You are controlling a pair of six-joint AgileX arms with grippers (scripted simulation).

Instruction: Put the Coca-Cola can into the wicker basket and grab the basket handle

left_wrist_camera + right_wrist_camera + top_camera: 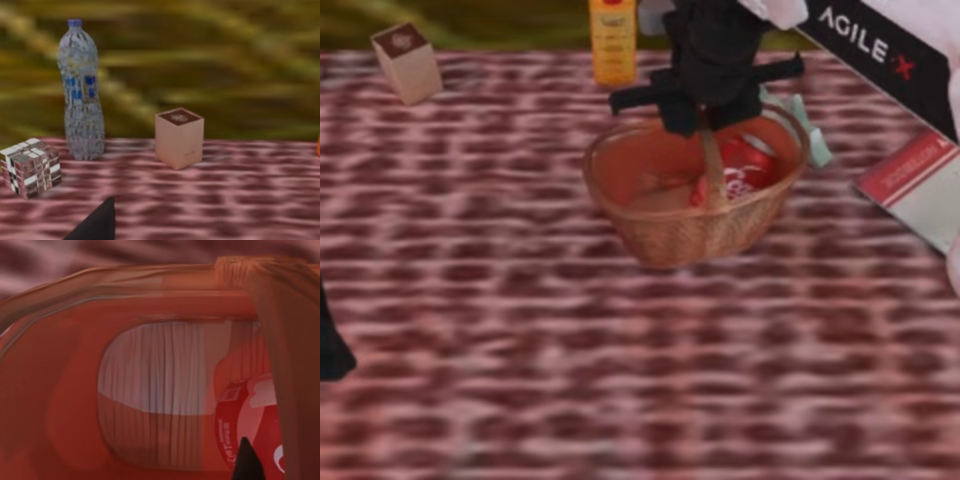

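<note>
Coca-Cola can [748, 170] — inside wicker basket [670, 235]

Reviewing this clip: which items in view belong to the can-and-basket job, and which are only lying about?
Job items:
Coca-Cola can, lying inside the wicker basket
basket handle
right gripper, above the handle

Lying about:
orange-yellow carton
small tan box
water bottle
puzzle cube
red-and-white box
pale green object behind the basket
left gripper, parked at the table's left edge
</note>
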